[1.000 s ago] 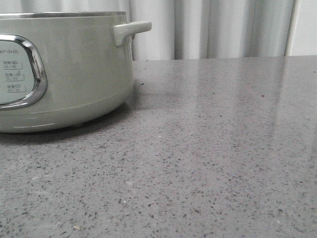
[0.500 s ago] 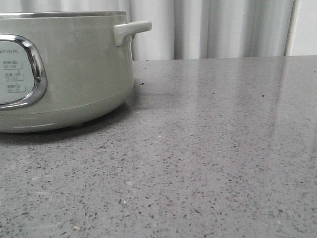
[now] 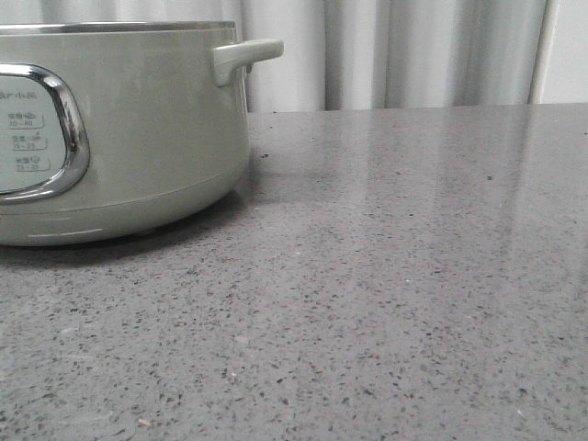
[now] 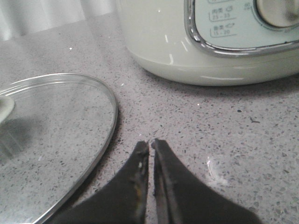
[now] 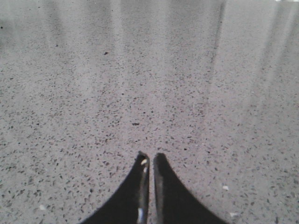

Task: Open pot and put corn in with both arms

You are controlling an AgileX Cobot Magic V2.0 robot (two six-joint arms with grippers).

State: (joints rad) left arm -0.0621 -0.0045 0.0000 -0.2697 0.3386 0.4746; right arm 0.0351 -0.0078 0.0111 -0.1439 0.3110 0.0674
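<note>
The pale grey-green pot (image 3: 138, 129) stands at the left of the front view, with its side handle (image 3: 246, 57) and chrome-framed control panel (image 3: 37, 129); no lid shows on its metal rim. The pot also shows in the left wrist view (image 4: 205, 42). A glass lid (image 4: 51, 135) with a metal rim lies flat on the counter beside it. My left gripper (image 4: 150, 142) is shut and empty over the counter, between lid and pot. My right gripper (image 5: 150, 156) is shut and empty over bare counter. The corn is out of view.
The grey speckled countertop (image 3: 395, 276) stretches right of the pot to a pale curtain (image 3: 395, 50) at the back. A knob (image 4: 278, 11) sits on the pot's panel in the left wrist view.
The pot sits a hair further right in the front view than before. Nothing else has visibly changed.
</note>
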